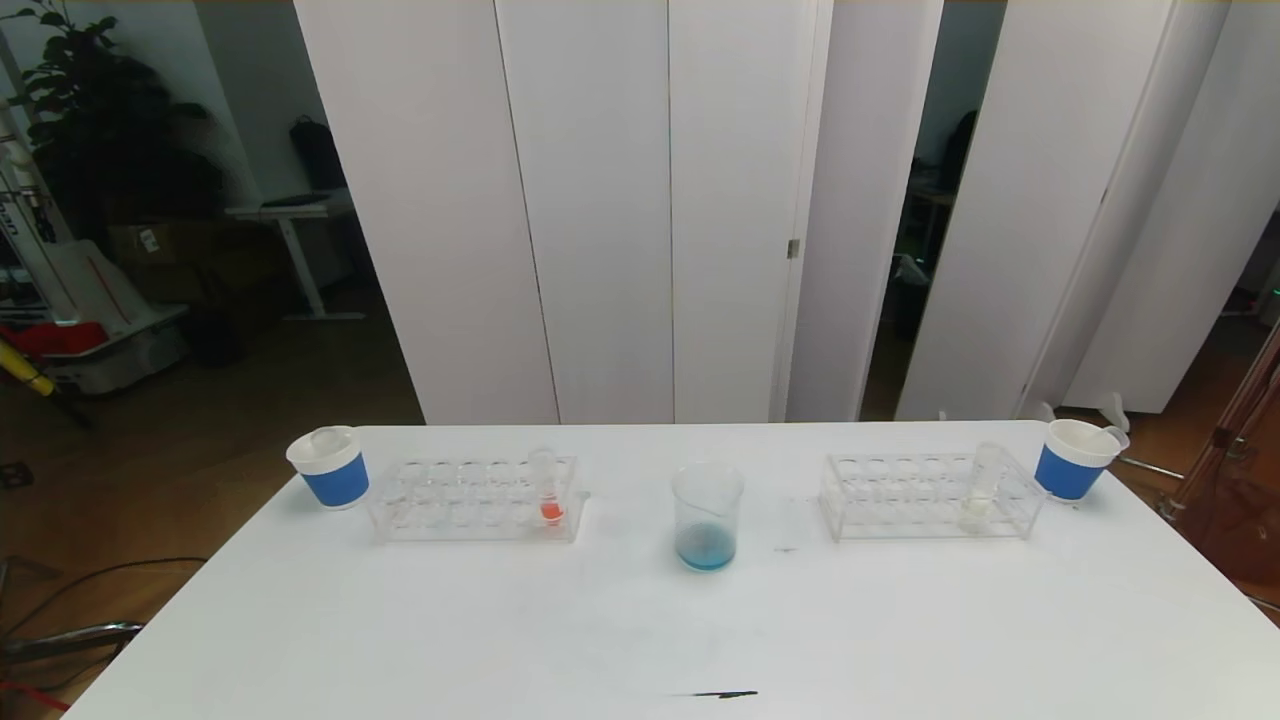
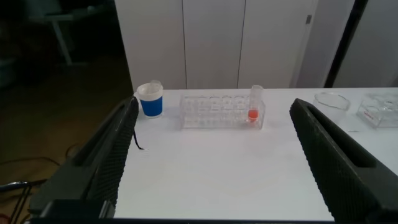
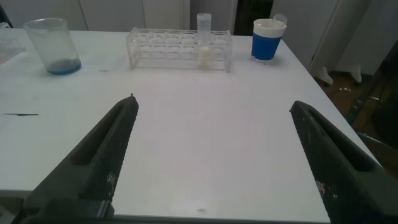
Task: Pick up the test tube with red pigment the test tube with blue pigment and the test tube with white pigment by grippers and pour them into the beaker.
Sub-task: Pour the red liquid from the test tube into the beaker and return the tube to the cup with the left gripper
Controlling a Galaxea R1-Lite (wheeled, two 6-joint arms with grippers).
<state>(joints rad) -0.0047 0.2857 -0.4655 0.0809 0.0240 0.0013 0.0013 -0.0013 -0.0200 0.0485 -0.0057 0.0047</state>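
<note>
The beaker (image 1: 706,520) stands mid-table with a little blue liquid in its bottom; it also shows in the right wrist view (image 3: 55,46). The test tube with red pigment (image 1: 547,487) stands upright at the right end of the left clear rack (image 1: 440,497). The test tube with white pigment (image 1: 983,482) stands in the right clear rack (image 1: 900,495). The test tube with blue pigment is out of view. My left gripper (image 2: 213,102) is open and empty, held back from the red tube (image 2: 254,107). My right gripper (image 3: 214,102) is open and empty, short of the white tube (image 3: 204,48).
A white paper cup with a blue band (image 1: 329,466) stands left of the left rack, with something clear lying in its mouth. A second such cup (image 1: 1074,459) stands at the table's far right corner. A thin black mark (image 1: 725,693) lies near the front edge.
</note>
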